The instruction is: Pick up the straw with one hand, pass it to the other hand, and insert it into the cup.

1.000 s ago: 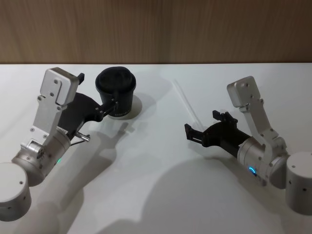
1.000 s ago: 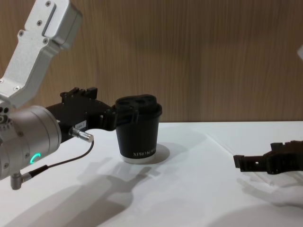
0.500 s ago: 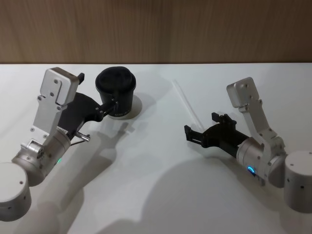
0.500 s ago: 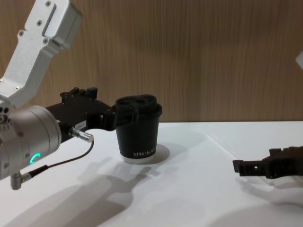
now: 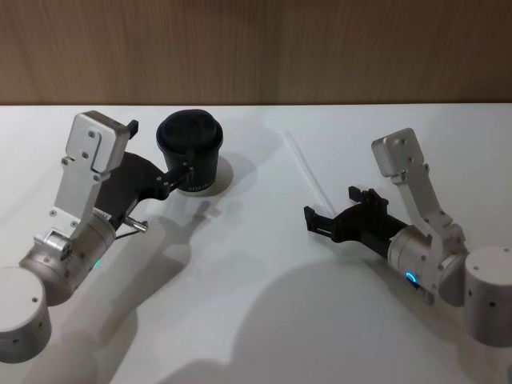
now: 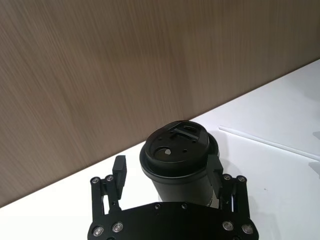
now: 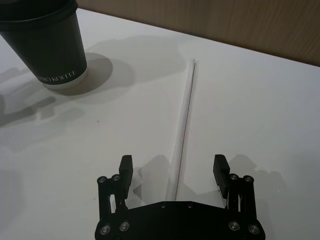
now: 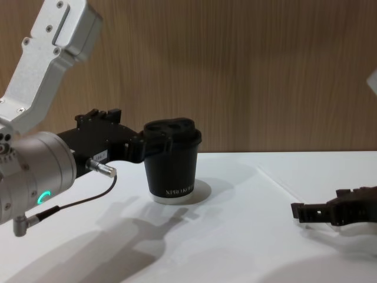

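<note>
Straw (image 5: 306, 168): lies flat on the white table (image 5: 240, 312), on my right side and well apart from the cup. Its far end points toward the wall (image 5: 256, 48), and its near end runs in between my right fingers.
Right gripper (image 7: 172, 167): mine, low over the table, jaws apart. One finger stands on each side of the straw's near end, and neither touches it.
Cup (image 8: 171, 165): upright on my left, near the wall, with its domed lid (image 6: 177, 147) on.
Left gripper (image 6: 167, 169): mine, jaws apart around the cup just under the lid. There is a gap at one finger; the other sits right by the rim.
In the way: the cup fills my left jaws.
Cable (image 8: 76, 203): a thin dark loop hanging under my left wrist, above the table.
</note>
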